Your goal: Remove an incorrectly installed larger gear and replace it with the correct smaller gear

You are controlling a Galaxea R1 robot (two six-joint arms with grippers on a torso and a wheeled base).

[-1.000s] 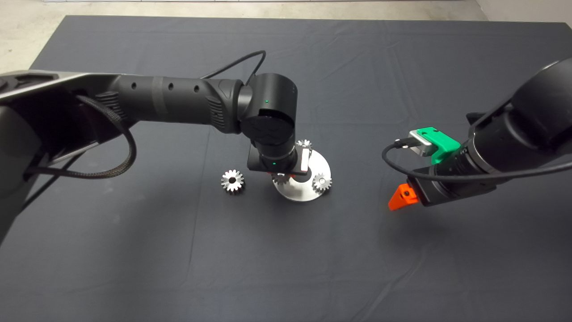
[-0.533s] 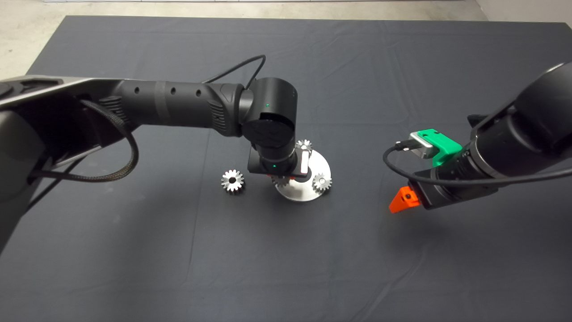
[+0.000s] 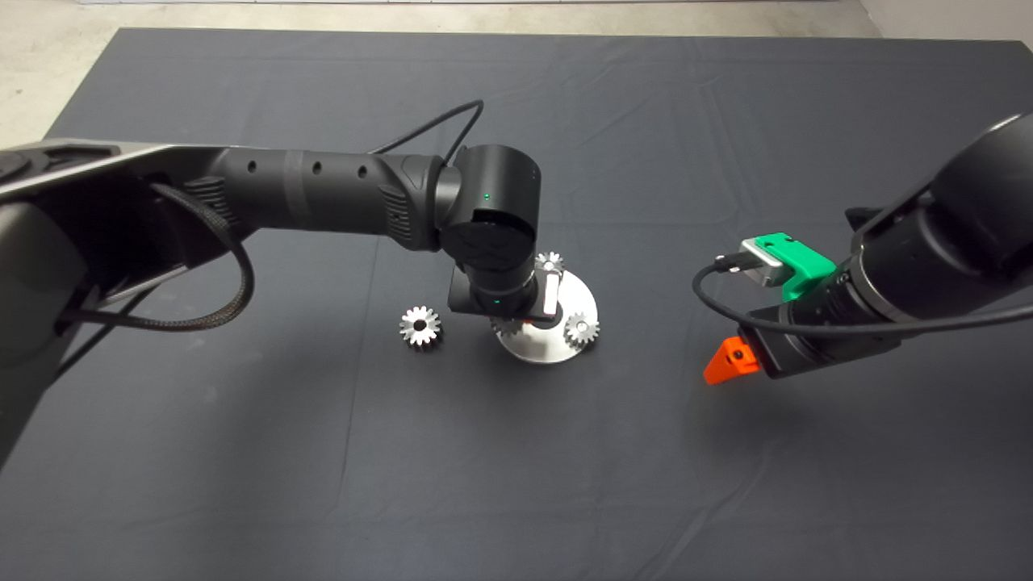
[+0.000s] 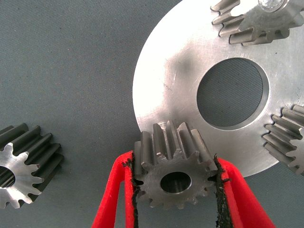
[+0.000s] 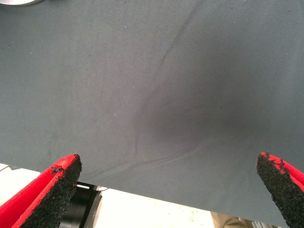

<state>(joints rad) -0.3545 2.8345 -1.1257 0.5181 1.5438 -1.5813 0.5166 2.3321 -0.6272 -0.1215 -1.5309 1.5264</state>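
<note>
The left claw (image 4: 175,166) is closed on a silvery gear, taken here to be the smaller gear (image 4: 175,183); its teeth are pinched on opposite sides by the black pads (image 4: 132,190). The gear is held over the rim of the round metal plate (image 4: 161,85), at the side facing the loose gear. That loose gear, just beside the plate on the dark mat (image 3: 242,444) of the desk, looks slightly wider and is judged to be the larger gear (image 4: 19,166), already off the plate. Two more gears (image 4: 256,19) (image 4: 289,137) are seated elsewhere on the plate's rim, around its big centre hole.

The step in hand appears to be the seating of the held gear. What may be a small pin (image 4: 164,125) shows on the plate just behind the gear; the bore should be centred over it before any lowering. The gear should be kept level, since a tilted bore is likely to jam. Contact with the two seated gears should be avoided. Release should be delayed until the gear lies flat on the plate.

The right claw (image 5: 168,164) is held wide open above bare mat, well apart from the plate, with nothing between its fingers
</note>
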